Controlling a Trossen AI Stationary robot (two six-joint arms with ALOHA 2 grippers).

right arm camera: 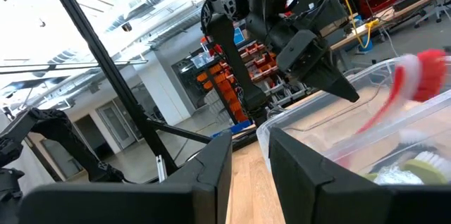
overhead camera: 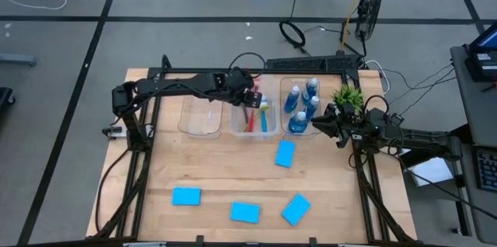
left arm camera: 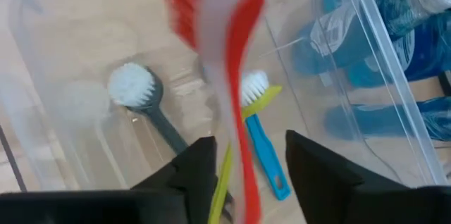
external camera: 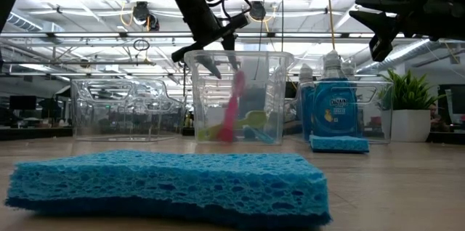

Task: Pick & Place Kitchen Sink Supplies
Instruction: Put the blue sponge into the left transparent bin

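Hovering over the middle bin (overhead camera: 253, 116), your left pincer (left arm camera: 243, 164) has its fingers parted and the red brush (left arm camera: 225, 76) sits loose between them, blurred and tipping down into the bin, so read it as a release, not a grip. It's over that bin because the brushes go there: grey brush (left arm camera: 141, 97), yellow-green brush (left arm camera: 257, 97) and blue brush (left arm camera: 268, 160) already lie on its floor. Left bin (overhead camera: 202, 115) looks empty, probably meant for sponges. Right bin (overhead camera: 301, 107) holds the blue bottles (overhead camera: 299, 101), standing upright. Your right pincer (overhead camera: 330, 123) waits beside that bin near the plant (overhead camera: 347, 95), fingers slightly apart, holding nothing. Four blue sponges (overhead camera: 245, 212) lie scattered on the desk (overhead camera: 217, 169), one of them just in front of the right bin. Likely they're next.
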